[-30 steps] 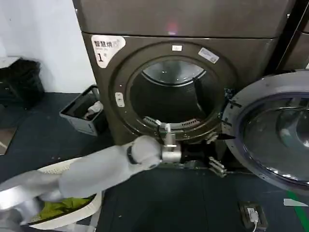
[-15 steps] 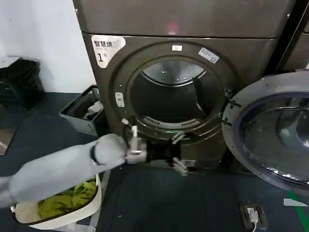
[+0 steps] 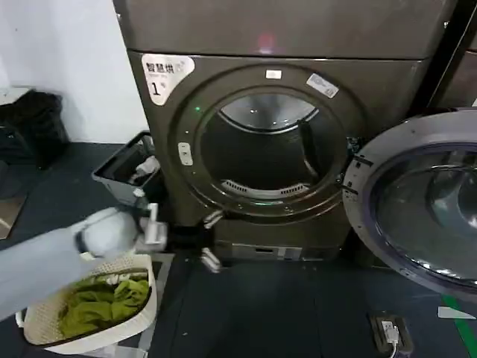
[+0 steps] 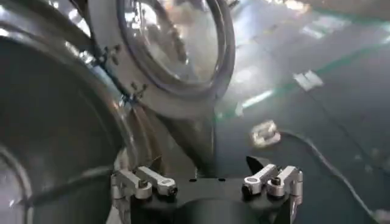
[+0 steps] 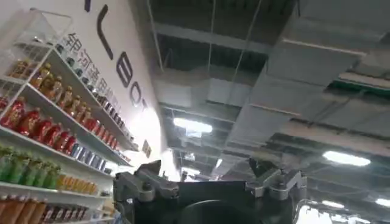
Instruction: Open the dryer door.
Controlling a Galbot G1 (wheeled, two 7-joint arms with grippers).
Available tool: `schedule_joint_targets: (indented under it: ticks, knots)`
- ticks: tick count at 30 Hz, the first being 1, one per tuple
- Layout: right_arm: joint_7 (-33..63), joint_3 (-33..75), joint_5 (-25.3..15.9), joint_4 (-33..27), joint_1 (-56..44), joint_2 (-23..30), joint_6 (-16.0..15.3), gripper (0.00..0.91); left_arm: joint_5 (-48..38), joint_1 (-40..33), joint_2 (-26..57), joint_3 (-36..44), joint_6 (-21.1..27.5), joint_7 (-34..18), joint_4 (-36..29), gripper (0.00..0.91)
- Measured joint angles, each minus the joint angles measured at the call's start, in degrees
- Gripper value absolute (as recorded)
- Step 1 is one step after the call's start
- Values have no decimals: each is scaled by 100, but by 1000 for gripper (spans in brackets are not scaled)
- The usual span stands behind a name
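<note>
The dryer door hangs wide open, swung out to the right of the bronze-grey machine with the "1" sticker. Its grey inner face and glass centre face me, and the drum opening is bare and dark. My left gripper is low in front of the machine's lower left corner, open and holding nothing, well apart from the door. In the left wrist view the left gripper has its jaws spread, with the door farther off. My right gripper points up at a ceiling, open and empty.
A white laundry basket with green clothes sits on the floor at lower left under my left arm. A dark crate stands left of the dryer. A small plug block lies on the floor at lower right. Shelves of bottles show in the right wrist view.
My left arm has pulled back to the left and down, from below the drum's lower rim to near the basket. The door stays open in the same place.
</note>
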Motion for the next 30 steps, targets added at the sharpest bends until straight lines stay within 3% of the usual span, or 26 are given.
schedule_joint_targets:
  ticks: [12,30]
  knots:
    - [-2,-124,-55,-131,137,-75,84,907,780,1876,1243,-1694,-251,282,299,907]
    - [-1,-179,-59,-246,242,-102,130,907,968,2668,2455,-1952,-575,149,797,907]
